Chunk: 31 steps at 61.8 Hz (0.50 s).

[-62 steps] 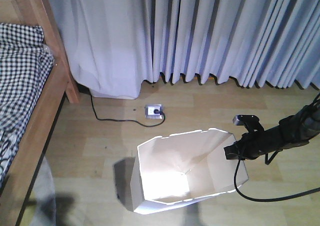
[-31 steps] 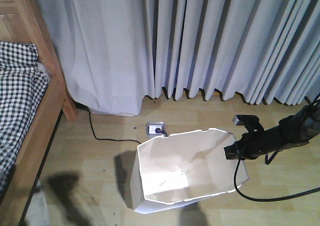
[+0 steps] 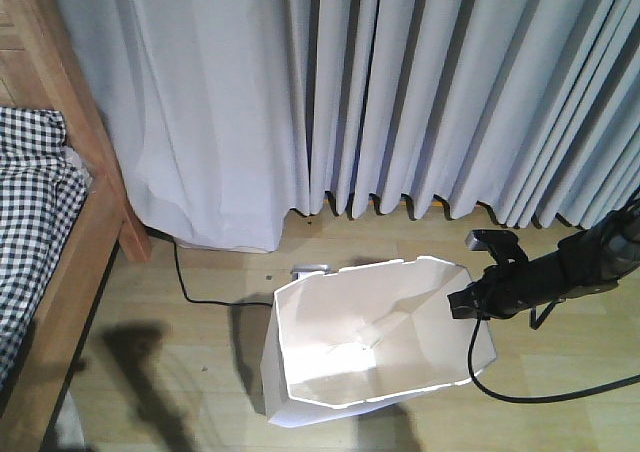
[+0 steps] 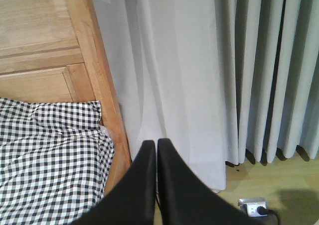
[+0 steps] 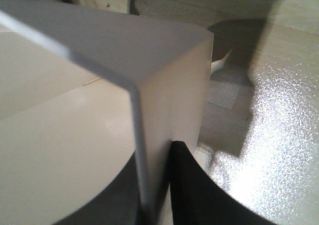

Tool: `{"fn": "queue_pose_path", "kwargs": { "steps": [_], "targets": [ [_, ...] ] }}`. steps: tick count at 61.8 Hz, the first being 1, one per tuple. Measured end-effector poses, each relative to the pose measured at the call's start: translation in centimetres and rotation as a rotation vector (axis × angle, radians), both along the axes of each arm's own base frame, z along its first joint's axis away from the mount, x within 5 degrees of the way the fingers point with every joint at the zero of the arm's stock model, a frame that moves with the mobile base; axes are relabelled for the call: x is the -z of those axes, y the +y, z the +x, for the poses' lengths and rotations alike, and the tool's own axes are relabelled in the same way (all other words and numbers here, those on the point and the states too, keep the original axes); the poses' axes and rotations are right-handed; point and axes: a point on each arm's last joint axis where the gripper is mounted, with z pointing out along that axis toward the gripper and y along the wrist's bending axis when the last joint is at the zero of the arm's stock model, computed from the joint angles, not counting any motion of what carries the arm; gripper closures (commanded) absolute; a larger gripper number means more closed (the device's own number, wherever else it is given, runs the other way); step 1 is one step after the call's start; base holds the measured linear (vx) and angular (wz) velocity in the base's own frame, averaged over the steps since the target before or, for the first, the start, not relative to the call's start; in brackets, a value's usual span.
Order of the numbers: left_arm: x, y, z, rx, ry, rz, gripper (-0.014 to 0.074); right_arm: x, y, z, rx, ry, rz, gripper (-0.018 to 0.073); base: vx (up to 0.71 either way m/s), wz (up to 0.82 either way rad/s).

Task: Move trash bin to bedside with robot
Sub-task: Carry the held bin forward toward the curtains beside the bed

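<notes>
The white trash bin stands on the wood floor at the bottom centre of the front view, its cream inside showing. My right gripper, on a thin black arm reaching in from the right, is shut on the bin's right rim. In the right wrist view the rim runs between the two black fingers. The bedside lies at the left: a light-brown wooden bed frame with a checked cover. My left gripper is shut and holds nothing, pointing level toward the curtains.
Long pale curtains hang to the floor along the back. A grey power socket lies just behind the bin, with a black cable running left toward the bed post. The same socket shows in the left wrist view.
The view has advanced toward the curtains with the bin still held at the same spot in frame. The socket has slid down behind the bin's rim, and the bed has shifted left.
</notes>
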Motion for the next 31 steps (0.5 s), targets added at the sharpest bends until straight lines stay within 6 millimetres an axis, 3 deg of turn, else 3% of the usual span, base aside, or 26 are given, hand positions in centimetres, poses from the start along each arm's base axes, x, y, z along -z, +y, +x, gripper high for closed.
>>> {"fn": "queue_pose_path", "kwargs": {
  "steps": [31],
  "targets": [
    [0.00,0.00,0.00,0.000,0.000,0.000,0.0602,0.00,0.00,0.00,-0.001,0.000,0.000,0.0566,0.03,0.00]
  ]
}}
